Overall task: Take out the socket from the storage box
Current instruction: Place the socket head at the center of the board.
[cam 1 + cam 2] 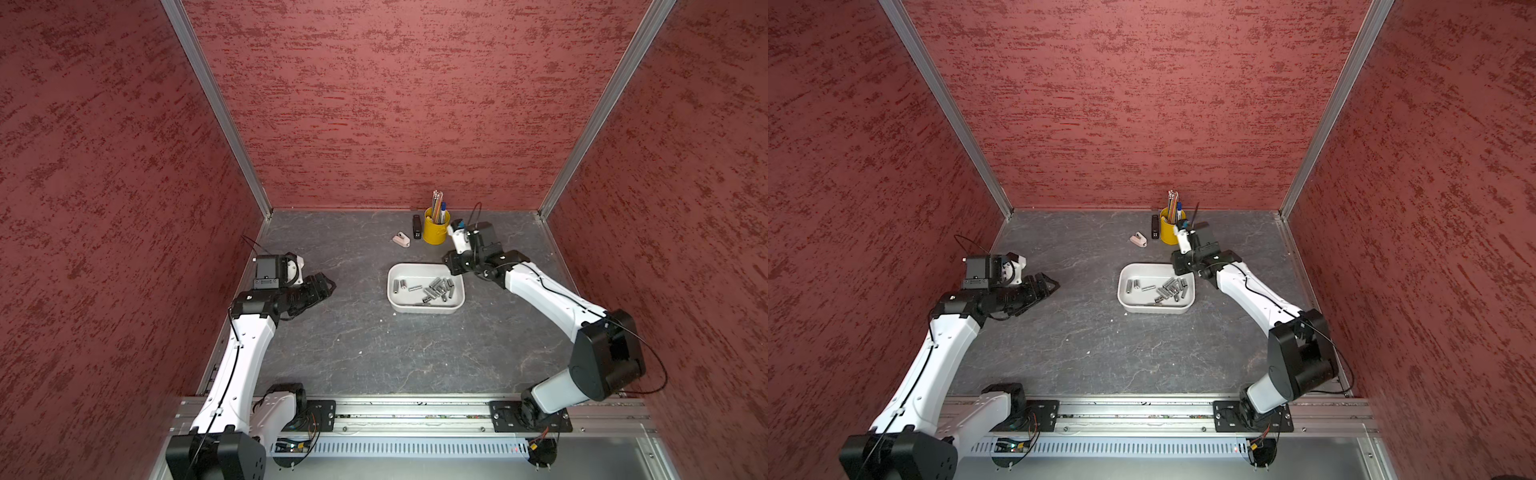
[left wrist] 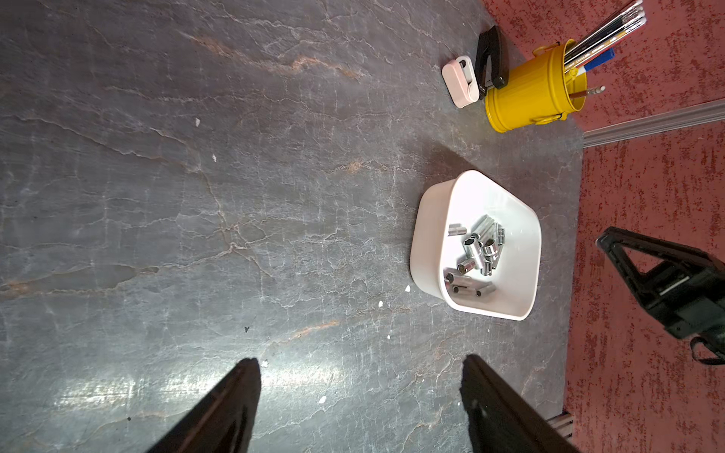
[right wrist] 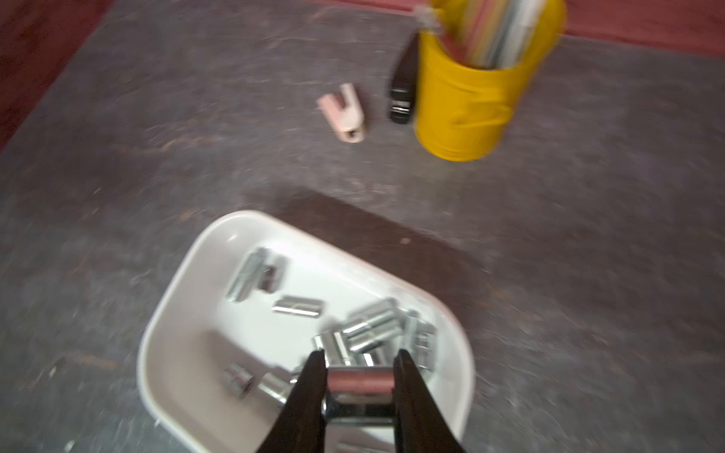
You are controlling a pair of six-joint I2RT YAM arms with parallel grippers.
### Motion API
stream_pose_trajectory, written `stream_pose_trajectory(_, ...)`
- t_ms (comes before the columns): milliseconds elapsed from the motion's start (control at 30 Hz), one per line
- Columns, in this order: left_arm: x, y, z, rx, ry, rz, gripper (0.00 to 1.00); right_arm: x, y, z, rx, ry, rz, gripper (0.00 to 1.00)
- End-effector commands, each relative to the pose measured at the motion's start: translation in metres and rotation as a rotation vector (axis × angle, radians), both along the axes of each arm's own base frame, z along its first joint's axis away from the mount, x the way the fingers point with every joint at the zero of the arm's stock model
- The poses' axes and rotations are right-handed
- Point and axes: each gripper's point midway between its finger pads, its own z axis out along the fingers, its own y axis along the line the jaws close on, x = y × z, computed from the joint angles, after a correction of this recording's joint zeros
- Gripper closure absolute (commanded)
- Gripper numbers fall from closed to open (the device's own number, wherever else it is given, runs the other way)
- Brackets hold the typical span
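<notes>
While the right gripper (image 3: 361, 357) is clamped on 1 socket (image 3: 359, 396) over a corner of the box (image 3: 172, 353), I judge the lift-out is underway. Next I must clear the rim and set it on the table (image 3: 196, 157). The socket is a short, shiny chrome cylinder. The left gripper (image 2: 360, 359) gapes empty, well apart from the box.

Three walls enclose the cell: back wall (image 1: 395, 104), left wall (image 1: 104, 208) and right wall (image 1: 685, 187), all in mottled red textured covering. Aluminium corner profiles (image 1: 219, 112) run from the upper frame down to the work surface (image 1: 353, 353), a dark grey slab with pale stone-like veining. An aluminium rail (image 1: 415, 409) spans the lower frame, a slotted duct (image 1: 415, 448) just below it. A bright glare patch (image 2: 298, 376) shows on the slab in the left wrist view.
</notes>
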Motion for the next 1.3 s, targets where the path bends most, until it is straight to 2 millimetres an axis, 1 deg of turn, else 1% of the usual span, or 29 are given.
stream_pose_trajectory(0, 0.001, -0.001, -0.002, -0.005, -0.001, -0.005, 0.17, -0.023, -0.064, -0.054, -0.059, 0.215, -0.322, 0.85)
stream_pose_trajectory(67, 0.000, -0.001, -0.003, -0.005, 0.001, -0.004, 0.17, -0.030, -0.075, -0.072, -0.099, 0.248, -0.346, 0.86)
stream_pose_trajectory(133, 0.001, -0.001, -0.003, -0.005, 0.002, -0.004, 0.17, -0.033, -0.079, -0.086, -0.118, 0.276, -0.359, 0.86)
stream_pose_trajectory(300, 0.000, -0.001, -0.004, -0.004, 0.006, -0.004, 0.17, -0.033, -0.074, -0.114, -0.120, 0.350, -0.346, 0.85)
stream_pose_trajectory(367, 0.001, -0.001, -0.004, -0.001, 0.006, -0.005, 0.17, -0.030, -0.074, -0.121, -0.132, 0.366, -0.349, 0.85)
stream_pose_trajectory(567, 0.001, -0.001, -0.006, 0.000, 0.012, -0.005, 0.18, -0.025, -0.074, -0.129, -0.146, 0.373, -0.349, 0.82)
stream_pose_trajectory(700, 0.001, -0.001, -0.006, 0.001, 0.016, -0.005, 0.18, -0.025, -0.074, -0.135, -0.154, 0.385, -0.348, 0.77)
stream_pose_trajectory(833, 0.001, 0.001, -0.007, 0.009, 0.017, 0.003, 0.16, -0.026, -0.074, -0.140, -0.156, 0.396, -0.344, 0.69)
stream_pose_trajectory(1033, 0.001, 0.000, -0.006, 0.005, 0.015, -0.001, 0.16, -0.027, -0.072, -0.143, -0.153, 0.410, -0.336, 0.59)
stream_pose_trajectory(1267, 0.001, -0.001, -0.007, 0.003, 0.017, -0.004, 0.16, -0.027, -0.071, -0.139, -0.149, 0.408, -0.334, 0.55)
